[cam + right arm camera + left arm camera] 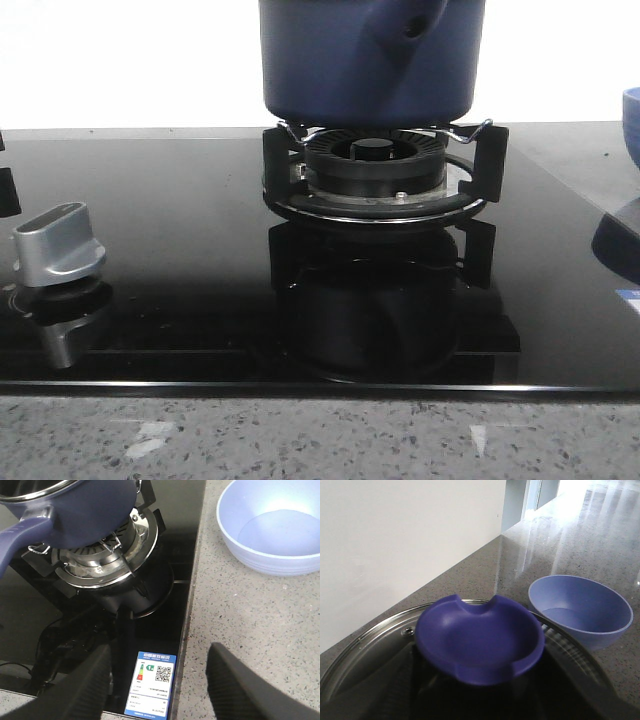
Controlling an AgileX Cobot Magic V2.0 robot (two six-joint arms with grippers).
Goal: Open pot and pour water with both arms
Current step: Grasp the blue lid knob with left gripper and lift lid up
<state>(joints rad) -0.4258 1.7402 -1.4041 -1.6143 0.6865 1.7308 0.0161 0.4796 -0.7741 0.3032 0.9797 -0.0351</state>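
Your pot (372,60) sits on the burner (375,172) at the back middle of the black glass hob (200,320), its stubby handle (405,25) pointing toward you in the front view. The glass lid (380,650) is on it, with the blue knob (480,640) on top filling the left wrist view.

The left gripper hangs right over that knob, but you cannot tell how its jaws stand; only dark blurred shapes show at the bottom edge. The right gripper (160,680) has its jaws wide and holds nothing, hovering above the hob's front edge by the energy label (152,682), near the handle but apart from it.

What could go wrong, as I judge it:
- The knob is shallow and dished, so a grip closed off-centre could slip and drop the lid back onto the pot.
- The pot rests on thin wire supports (they look springy), so a sideways pull on the handle could tip it before it lifts.
- The light blue bowl (272,527) stands on the speckled worktop (250,620) just beside the hob; a swing too low could knock it, and a pour begun too early would wet the glass.

The count: one pot, one lid, one bowl, one burner, one silver control dial (58,245) at the hob's left.
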